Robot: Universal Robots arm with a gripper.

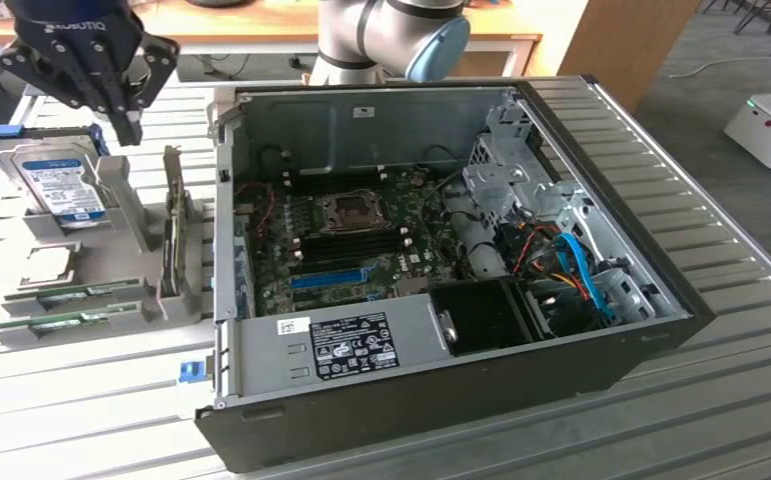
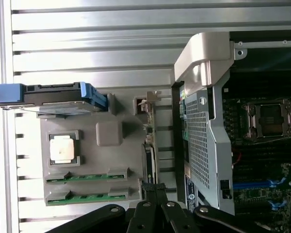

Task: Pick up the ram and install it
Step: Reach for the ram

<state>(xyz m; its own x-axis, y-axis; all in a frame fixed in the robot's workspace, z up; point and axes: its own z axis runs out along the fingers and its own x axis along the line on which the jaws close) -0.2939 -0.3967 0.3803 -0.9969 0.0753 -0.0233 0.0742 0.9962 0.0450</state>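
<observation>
1. Gripper (image 2: 154,188), fingers together, hangs near the grey holder (image 2: 109,133).
2. One ram stick (image 2: 87,176) and a second ram stick (image 2: 85,198) lie along one holder edge.
3. Hard drive (image 2: 53,94) stands at the opposite edge.

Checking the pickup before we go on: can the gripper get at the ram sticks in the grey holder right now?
Probably yes. The ram sticks lie uncovered in the grey holder, with nothing over them, and the gripper hangs above that holder, outside the case. Its fingers are shut, though.

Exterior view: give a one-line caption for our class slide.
Shut gripper hovers over a holder with two ram sticks and a hard drive, beside an open computer case.
</observation>
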